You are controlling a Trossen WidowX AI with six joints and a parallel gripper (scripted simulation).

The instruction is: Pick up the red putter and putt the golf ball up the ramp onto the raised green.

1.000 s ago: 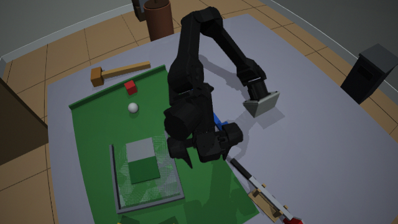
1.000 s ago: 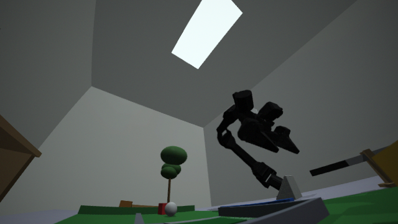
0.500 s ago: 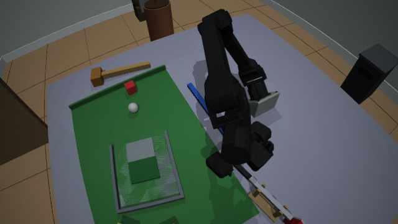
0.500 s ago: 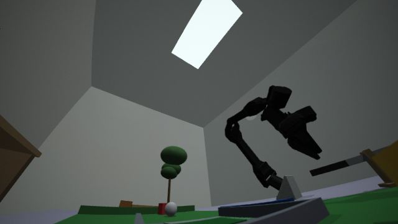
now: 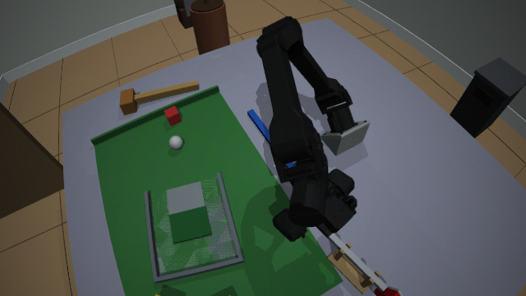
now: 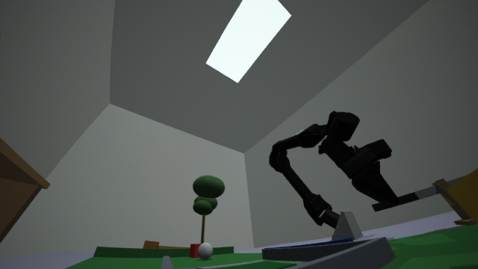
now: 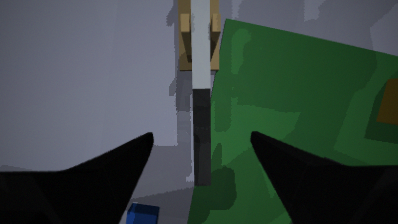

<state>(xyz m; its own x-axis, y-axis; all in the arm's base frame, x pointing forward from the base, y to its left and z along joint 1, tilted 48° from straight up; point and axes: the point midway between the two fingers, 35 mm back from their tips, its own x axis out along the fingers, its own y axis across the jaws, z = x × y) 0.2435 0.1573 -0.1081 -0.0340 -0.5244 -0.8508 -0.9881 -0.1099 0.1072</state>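
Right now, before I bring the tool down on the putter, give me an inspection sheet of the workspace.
Surface: grey table with a green mat on it.
Job's things: red putter on a wooden stand at the mat's near corner, untouched; white golf ball on the mat beside a red cube; ramp and raised green inside a grey frame.
Clutter: wooden mallet beyond the mat; blue bar partly hidden by the arm.
Tool: tool open, empty, above the putter's dark grip.
Cables: nothing seen.
Surroundings: black box; potted tree.
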